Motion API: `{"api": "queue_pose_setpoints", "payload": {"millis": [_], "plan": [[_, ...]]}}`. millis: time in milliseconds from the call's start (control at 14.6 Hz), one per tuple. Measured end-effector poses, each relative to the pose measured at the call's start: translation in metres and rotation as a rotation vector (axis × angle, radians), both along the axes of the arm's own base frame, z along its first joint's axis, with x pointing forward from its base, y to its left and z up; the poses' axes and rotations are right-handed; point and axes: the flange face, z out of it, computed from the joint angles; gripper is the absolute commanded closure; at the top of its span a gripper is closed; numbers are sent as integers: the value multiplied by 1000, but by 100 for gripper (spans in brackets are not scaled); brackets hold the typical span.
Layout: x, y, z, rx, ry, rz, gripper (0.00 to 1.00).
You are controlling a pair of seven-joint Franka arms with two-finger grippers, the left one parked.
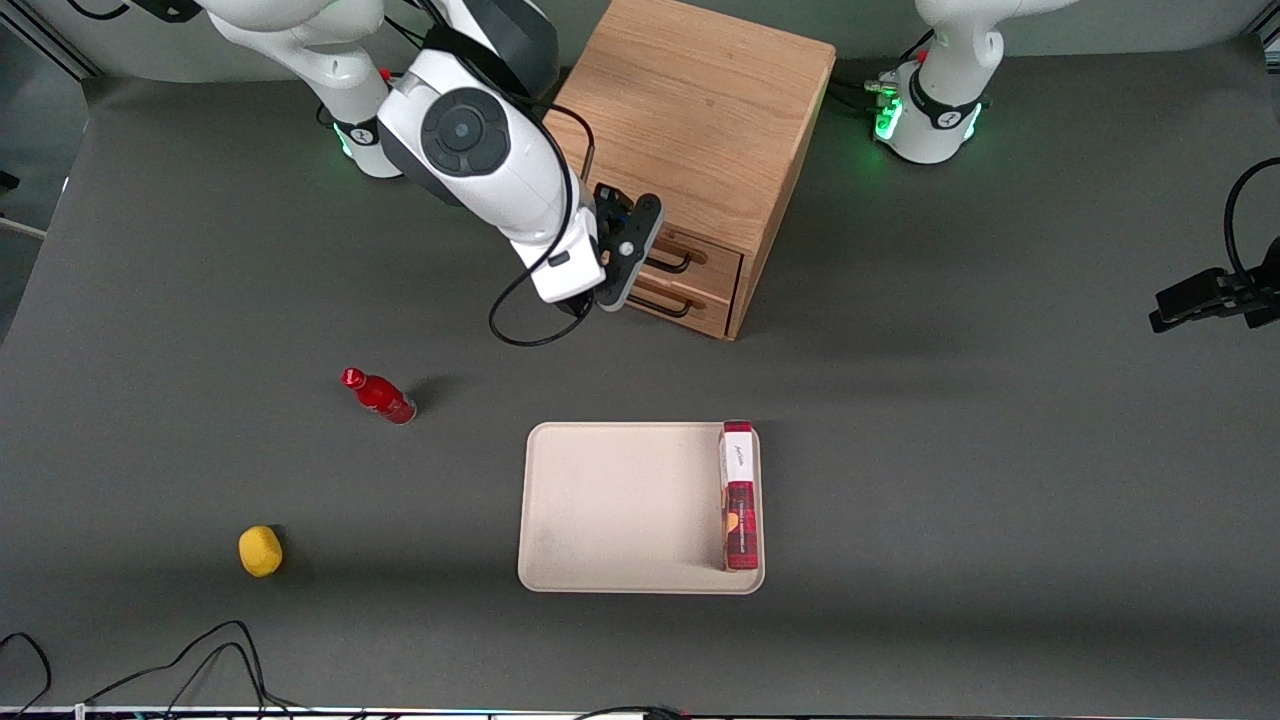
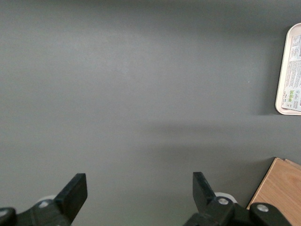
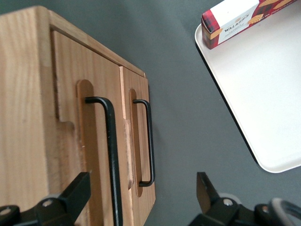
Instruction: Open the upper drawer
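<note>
The light oak cabinet (image 1: 690, 110) stands toward the back of the table, its two drawer fronts turned to the front camera. The upper drawer (image 1: 712, 258) looks pushed in, and its thin black handle (image 1: 672, 263) sits above the lower drawer's handle (image 1: 663, 306). My right gripper (image 1: 640, 255) is right in front of the drawer fronts. In the right wrist view the gripper (image 3: 141, 193) is open, and the upper drawer's handle (image 3: 112, 155) runs between its fingertips (image 3: 77, 190), close to one finger, untouched. The lower drawer's handle (image 3: 149, 141) lies beside it.
A beige tray (image 1: 620, 500) lies nearer the front camera than the cabinet, with a red cookie box (image 1: 739, 495) standing along one edge. A red bottle (image 1: 380, 396) and a yellow ball (image 1: 260, 550) lie toward the working arm's end. Cables trail along the front edge.
</note>
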Motion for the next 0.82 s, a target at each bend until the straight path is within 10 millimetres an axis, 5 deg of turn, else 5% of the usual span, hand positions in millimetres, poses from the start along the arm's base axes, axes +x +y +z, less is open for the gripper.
{"api": "queue_pose_setpoints", "payload": {"millis": [410, 821], "plan": [[-11, 13, -38, -6, 26, 29, 0], [-13, 14, -52, -21, 39, 39, 0]]}}
